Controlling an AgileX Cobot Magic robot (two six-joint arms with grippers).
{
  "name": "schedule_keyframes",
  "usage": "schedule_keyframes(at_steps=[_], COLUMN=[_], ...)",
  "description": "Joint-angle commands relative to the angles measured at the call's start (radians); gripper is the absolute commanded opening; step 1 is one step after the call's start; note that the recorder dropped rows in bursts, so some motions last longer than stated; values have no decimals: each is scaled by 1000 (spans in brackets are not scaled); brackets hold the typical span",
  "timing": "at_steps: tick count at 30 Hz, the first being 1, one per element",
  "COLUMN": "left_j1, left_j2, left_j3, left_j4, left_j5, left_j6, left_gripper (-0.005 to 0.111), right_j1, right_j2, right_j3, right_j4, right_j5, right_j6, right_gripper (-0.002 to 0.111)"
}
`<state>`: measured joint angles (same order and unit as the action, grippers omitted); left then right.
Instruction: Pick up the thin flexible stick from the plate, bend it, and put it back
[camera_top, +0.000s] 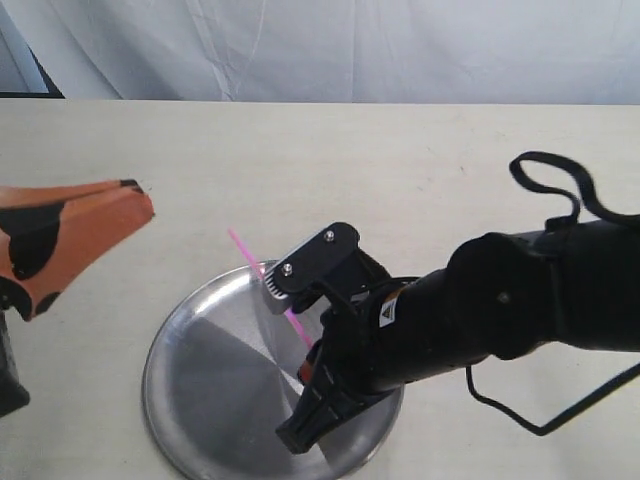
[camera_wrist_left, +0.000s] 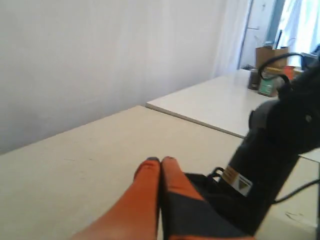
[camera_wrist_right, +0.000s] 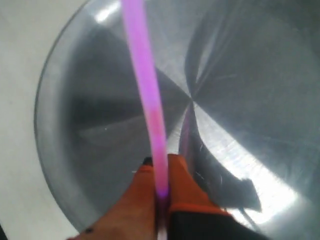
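Note:
The thin pink stick (camera_top: 246, 256) slants up out of my right gripper (camera_top: 310, 352) and reaches past the far left rim of the plate. The right wrist view shows that gripper (camera_wrist_right: 161, 164) shut on the stick (camera_wrist_right: 145, 85) near one end, above the shiny round steel plate (camera_wrist_right: 90, 130). The plate (camera_top: 205, 385) lies at the table's front edge, partly hidden under the black right arm. My left gripper (camera_top: 140, 197) hovers to the left of the plate, orange fingers pressed together with nothing in them (camera_wrist_left: 161, 161).
A black cable (camera_top: 560, 185) loops above the right arm. A white curtain (camera_top: 350, 45) hangs behind the pale table (camera_top: 400, 170). In the left wrist view a second table (camera_wrist_left: 215, 102) carries bags and bottles (camera_wrist_left: 270, 70) at its far end.

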<state>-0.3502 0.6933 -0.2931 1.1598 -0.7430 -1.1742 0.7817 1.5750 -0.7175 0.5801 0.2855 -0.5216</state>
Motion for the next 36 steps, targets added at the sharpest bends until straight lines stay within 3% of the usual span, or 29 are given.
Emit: schedule_keyframes(at_steps=[1,9,12,17,25,36], left_j1=[-3,-3,-3,-3,-3,-3], left_j2=[-94,-288,-355,-432,-472,-472], left_j3=[-26,-35,-35,-35,-33,30], left_j4=[-7,13,22,34,78,61], left_j5=[176,521,590,618,720,769], left_j6=[5,5,5,5,5,5], left_gripper=[0,0,0,0,0,0], right_j1=[-6,-6,-6,-6,-6,-6], right_j2=[68,116,133,175,194,77], right_j3=[-2,-15,-15,-15,-15,-15], right_j4=[-1,-4,-6,36,50,121], right_j5=[-16,9,-15,-74,-119,-124], right_j6=[1,1,1,5,5,46], right_gripper=[0,0,0,6,39,40])
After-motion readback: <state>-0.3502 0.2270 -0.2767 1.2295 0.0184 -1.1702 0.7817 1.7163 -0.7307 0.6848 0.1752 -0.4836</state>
